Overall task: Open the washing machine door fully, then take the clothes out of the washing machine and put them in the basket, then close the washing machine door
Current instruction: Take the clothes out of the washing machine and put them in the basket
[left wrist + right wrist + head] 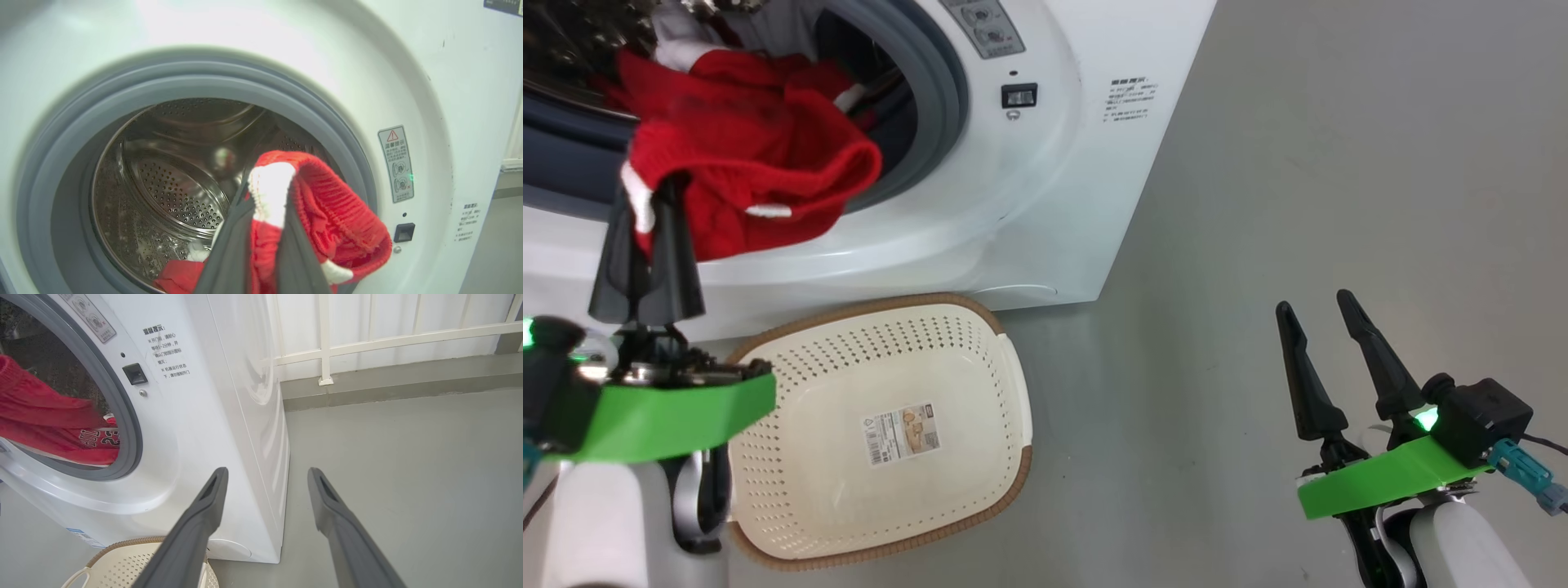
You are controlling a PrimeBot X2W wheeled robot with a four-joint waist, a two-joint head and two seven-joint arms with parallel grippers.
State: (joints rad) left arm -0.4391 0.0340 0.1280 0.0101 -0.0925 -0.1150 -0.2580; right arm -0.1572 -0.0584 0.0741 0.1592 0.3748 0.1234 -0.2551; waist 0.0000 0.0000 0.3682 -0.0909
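- The left gripper (pixel 649 192) is up at the mouth of the washing machine (pixel 1045 204). Its two dark fingers are pinched almost together on a white-edged fold of the clothes (pixel 760 155).
- In the left wrist view, the left gripper (pixel 267 204) has that red knit bunched between its fingers. A white cuff sits on top, and the loose part sags off to the right, in front of the grey gasket (pixel 61 143).
- Behind it the perforated steel drum (pixel 175 192) shows, with more red fabric low in the opening.
- The rest of the clothes lie low in the opening, still inside the machine. In the right wrist view, a red piece (pixel 36 416) with white lettering lies on the bottom of the gasket.
- The basket (pixel 800 490) stands on the grey floor (pixel 1298 163) just in front of the machine and below the opening. The sticker (pixel 900 433) on its bottom is in plain sight.
- The right gripper (pixel 1313 304) hangs low on the right, well apart from the machine and over bare floor. Its fingers are spread wide and hold nothing.
- In the right wrist view those fingers frame the machine's front corner (pixel 212 416), with the basket's rim (pixel 122 559) just beside them and a white railing (pixel 327 339) along the far wall.
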